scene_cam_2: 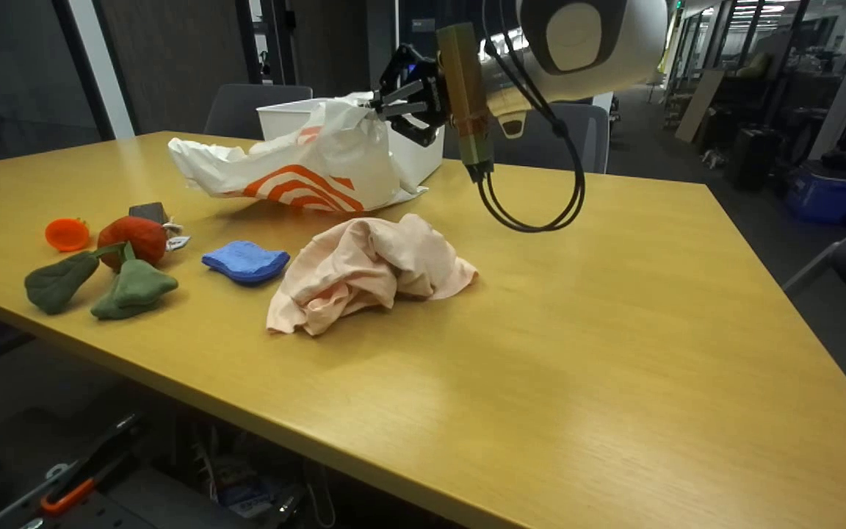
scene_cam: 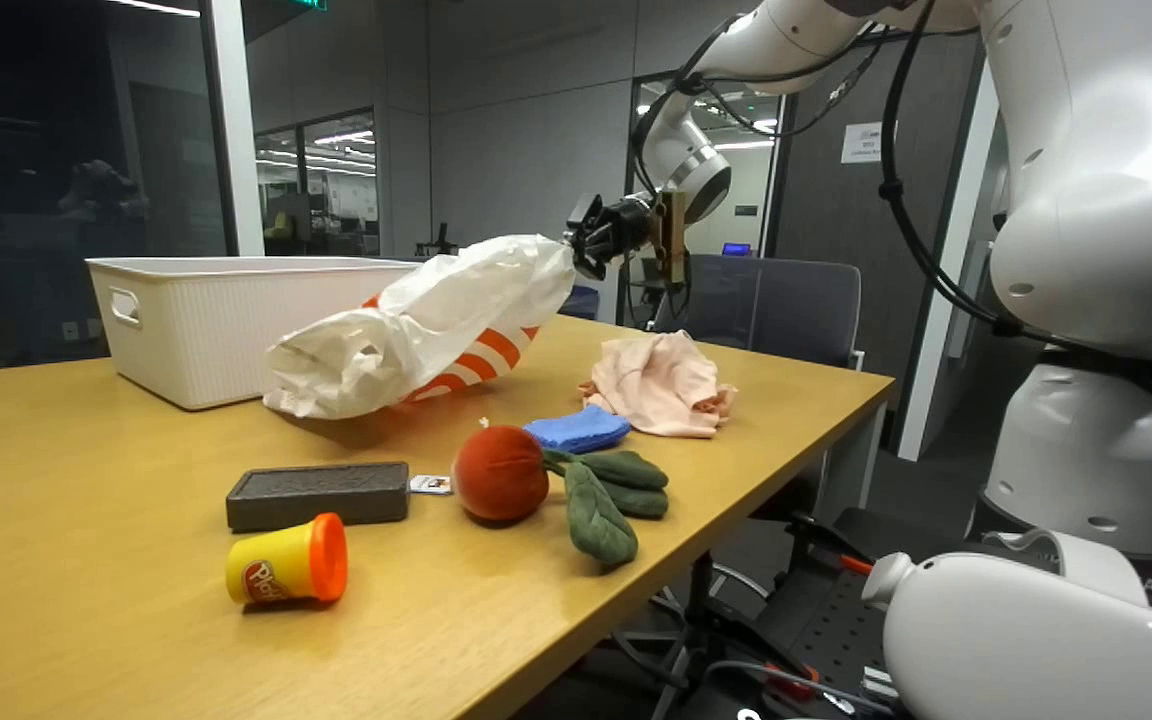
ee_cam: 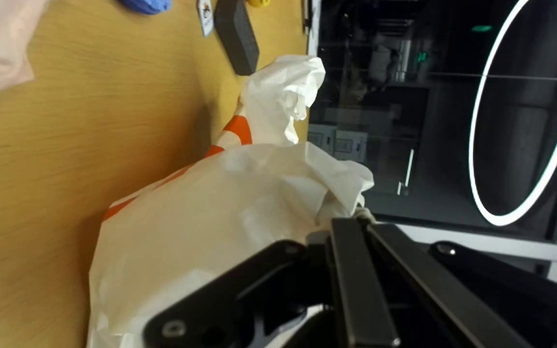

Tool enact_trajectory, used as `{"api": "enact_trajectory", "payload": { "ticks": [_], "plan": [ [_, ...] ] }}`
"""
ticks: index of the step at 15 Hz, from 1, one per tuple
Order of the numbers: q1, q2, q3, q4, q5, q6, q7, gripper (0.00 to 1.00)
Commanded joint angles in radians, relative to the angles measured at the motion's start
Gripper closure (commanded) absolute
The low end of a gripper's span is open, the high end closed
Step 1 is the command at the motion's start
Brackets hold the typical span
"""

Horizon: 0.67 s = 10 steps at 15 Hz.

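Observation:
My gripper (ee_cam: 361,226) is shut on the upper edge of a white bag (ee_cam: 220,203) with orange stripes. In both exterior views the fingertips (scene_cam: 574,240) (scene_cam_2: 379,105) are at the bag's raised end, and the bag (scene_cam: 476,300) (scene_cam_2: 320,162) slopes down to the table. Its far end is crumpled, just over or on the wood; I cannot tell which. A white ribbed bin (scene_cam: 206,320) stands beside the bag and shows partly behind it (scene_cam_2: 416,150). A pink cloth (scene_cam: 656,385) (scene_cam_2: 379,272) lies crumpled on the table near the bag. What is inside the bag is hidden.
On the table (scene_cam_2: 577,353) lie a blue sponge (scene_cam: 579,429) (scene_cam_2: 245,261), a red plush fruit (scene_cam: 501,474) with green leaves, a dark grey block (scene_cam: 318,496) and a yellow Play-Doh tub (scene_cam: 276,565) with an orange lid. Chairs (scene_cam: 786,305) stand at the table's edge.

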Motion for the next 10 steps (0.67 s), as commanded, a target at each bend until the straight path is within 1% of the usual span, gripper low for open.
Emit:
{"api": "enact_trajectory", "payload": {
  "ticks": [1, 3, 4, 5, 6, 10],
  "plan": [
    [-0.016, 0.029, -0.015, 0.015, 0.154, -0.061, 0.097, 0.99],
    [-0.01, 0.026, -0.021, 0.012, 0.207, -0.052, 0.122, 0.99],
    [0.006, 0.012, -0.029, 0.01, 0.2, -0.023, 0.133, 0.89],
    [0.02, -0.003, -0.033, 0.012, 0.177, -0.008, 0.139, 0.72],
    [0.047, -0.027, -0.045, 0.011, 0.12, 0.042, 0.149, 0.68],
    [0.113, -0.121, -0.048, -0.011, -0.043, 0.161, 0.226, 0.36]
  ]
}}
